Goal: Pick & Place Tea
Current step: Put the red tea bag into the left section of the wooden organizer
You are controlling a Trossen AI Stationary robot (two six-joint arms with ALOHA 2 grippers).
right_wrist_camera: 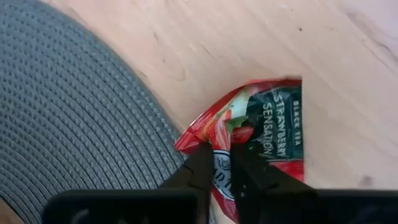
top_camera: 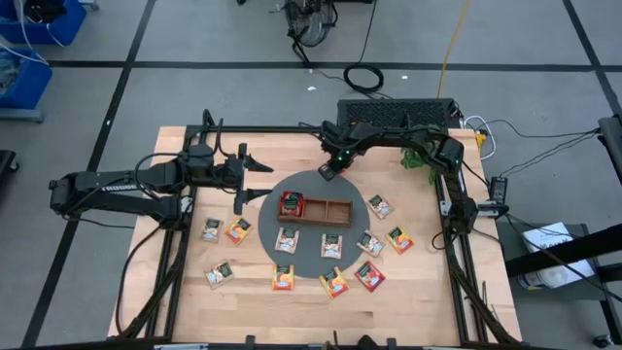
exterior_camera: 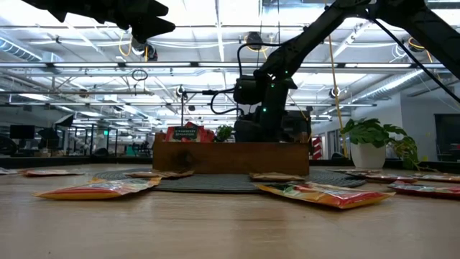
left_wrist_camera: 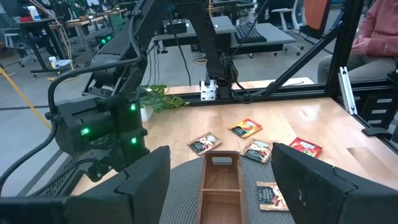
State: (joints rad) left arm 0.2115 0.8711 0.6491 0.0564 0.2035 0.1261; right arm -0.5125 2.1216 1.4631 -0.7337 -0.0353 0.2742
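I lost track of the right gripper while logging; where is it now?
In the high view the right gripper is at the far edge of the grey round mat, pinching a red tea packet on the wood.

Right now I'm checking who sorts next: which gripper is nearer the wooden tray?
Right. The right gripper sits just beyond the tray's far edge, pinching a red packet. The left gripper hovers open, farther off its left end.
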